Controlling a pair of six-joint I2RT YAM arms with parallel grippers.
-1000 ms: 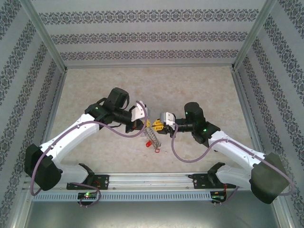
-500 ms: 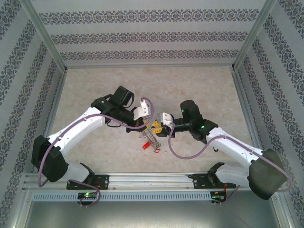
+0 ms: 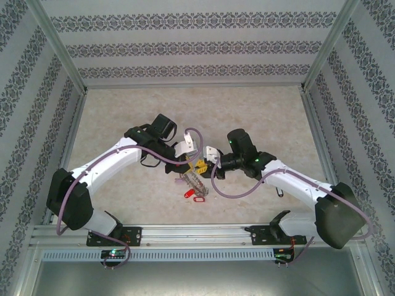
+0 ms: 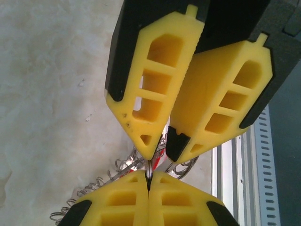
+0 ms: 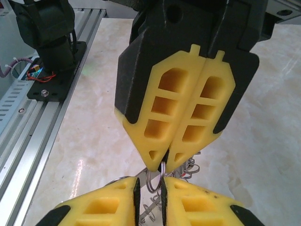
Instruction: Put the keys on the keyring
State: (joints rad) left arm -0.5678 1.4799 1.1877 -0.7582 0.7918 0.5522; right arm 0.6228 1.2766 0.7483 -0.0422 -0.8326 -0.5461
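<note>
One keyring (image 3: 195,180), a grey silvery loop of fine springy metal wire, sits near the middle of the table, towards its near edge. It is lifted at one edge between two robot grippers that meet tip to tip over it. Just beside its lower end lie the keys (image 3: 187,195), tiny things with small oblong red plastic tags. Whether any key is already threaded on the loop is too small to tell.

The left gripper (image 3: 189,164), with blocky yellow plastic fingers, is clamped tight on one strand of the loop. In its own wrist view (image 4: 148,181) a thin wire stands up out of the seam between the two fingers, and more of the coil trails away below left. This hold looks meant to anchor the ring so that the other arm can work on it.

The right gripper (image 3: 201,165), yellow-fingered too, points straight at its partner. Its fingers are almost together with a slim gap (image 5: 150,181), and a strand of the loop runs into that gap. I cannot tell whether the strand is pinched or merely passing through. My guess is that this arm is trying to part the ring and make an opening for a key.

Around them spreads a pale marbled tabletop (image 3: 123,123), with a ribbed aluminium rail (image 3: 197,233) along the near edge carrying both arm bases.
</note>
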